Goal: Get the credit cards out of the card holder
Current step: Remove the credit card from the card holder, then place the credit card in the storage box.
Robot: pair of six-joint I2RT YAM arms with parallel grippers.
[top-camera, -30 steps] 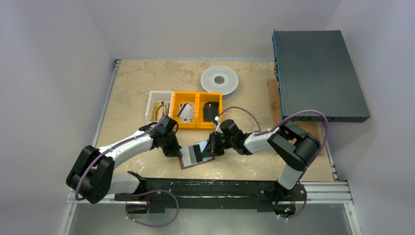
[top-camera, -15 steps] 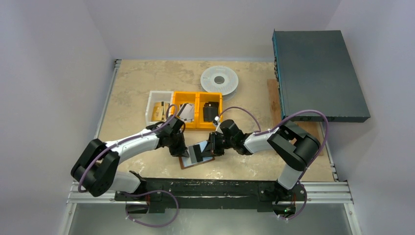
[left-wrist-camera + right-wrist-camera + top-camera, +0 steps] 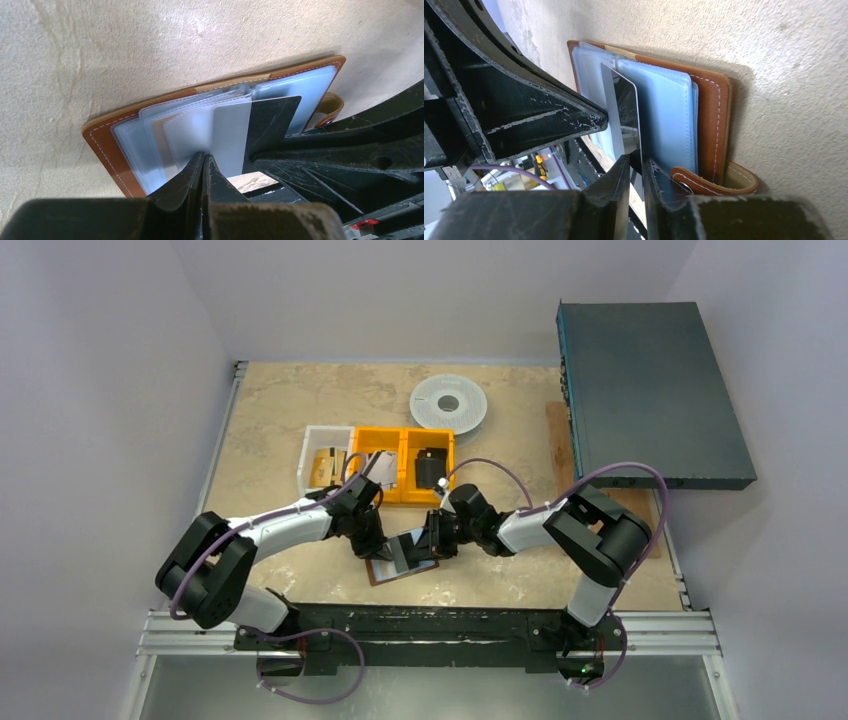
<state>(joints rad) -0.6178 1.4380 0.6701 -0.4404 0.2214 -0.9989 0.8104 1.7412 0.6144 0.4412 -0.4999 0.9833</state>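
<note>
Quick headcount for you: two arms (image 3: 280,530) (image 3: 530,525). One brown card holder (image 3: 402,570), with one card (image 3: 624,115) standing up out of it. The clear sleeves (image 3: 145,135) overlap too much in both wrist views for you to get a number. There are three bins in a row: two orange bins (image 3: 372,436) (image 3: 430,435) and one white bin (image 3: 322,432). The left orange one holds a pile of loose cards (image 3: 378,468), too jumbled to count. The right one holds one black item (image 3: 430,468). Then one white spool (image 3: 468,405), one big grey box (image 3: 650,390) and one wooden board (image 3: 556,440).

Bright, even light — soft shadow beside card holder (image 3: 716,100); left tool (image 3: 204,156) blurred in close foreground; top view sharp.
</note>
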